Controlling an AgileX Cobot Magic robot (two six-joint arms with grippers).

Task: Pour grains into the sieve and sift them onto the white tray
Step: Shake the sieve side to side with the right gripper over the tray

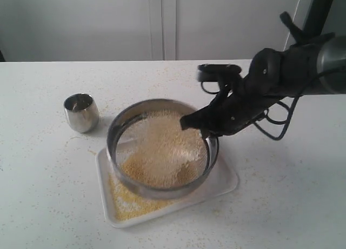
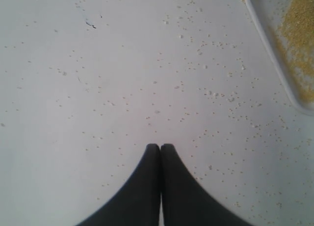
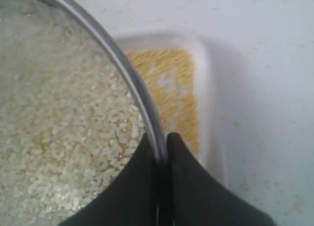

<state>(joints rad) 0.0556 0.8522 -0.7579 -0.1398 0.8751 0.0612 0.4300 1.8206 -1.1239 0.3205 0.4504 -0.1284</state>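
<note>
My right hand (image 3: 162, 141) pinches the sieve (image 1: 157, 192) by its thin rim above the tray (image 1: 224, 181), grains (image 1: 162, 141) heaped on the mesh. Stiff, slick steel: I judge the rim the only hold. Left hand (image 2: 160, 148) is closed, empty, over the desk (image 2: 98, 88).

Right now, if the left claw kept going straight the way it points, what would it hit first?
Most likely just the table, dotted with stray grains. The shut left claw points at open tabletop; the tray lies off to one side. Its height above the table is unclear.
</note>
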